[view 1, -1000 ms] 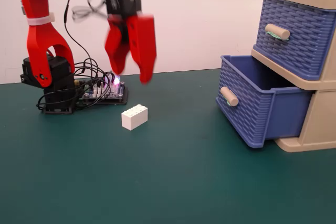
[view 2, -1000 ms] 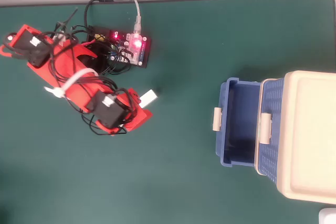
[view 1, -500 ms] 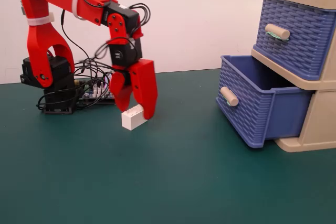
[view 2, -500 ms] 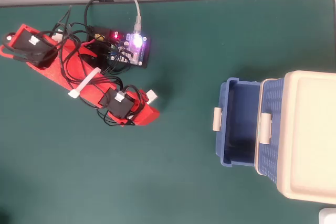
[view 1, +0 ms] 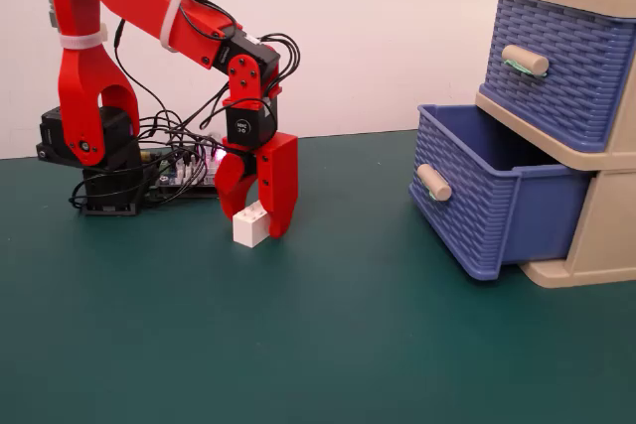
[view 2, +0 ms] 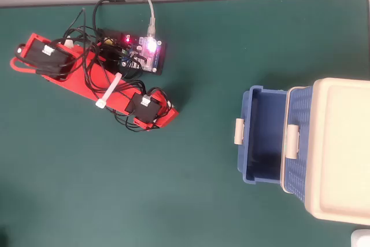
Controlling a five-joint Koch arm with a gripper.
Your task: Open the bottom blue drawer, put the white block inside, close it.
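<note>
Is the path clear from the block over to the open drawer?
Nothing visible stands in the way. The block sits between the tool's jaws, and only bare green table lies between it and the bottom drawer, which is pulled out and looks empty from overhead.

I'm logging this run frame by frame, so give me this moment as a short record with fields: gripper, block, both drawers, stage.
gripper: the gripper is down at the table, jaws on either side of the white block; firm grip cannot be told
block: on the green table, outside the drawer
bottom blue drawer: pulled open, looks empty from overhead
upper blue drawer: shut
stage: drawer open, block not yet lifted
</note>
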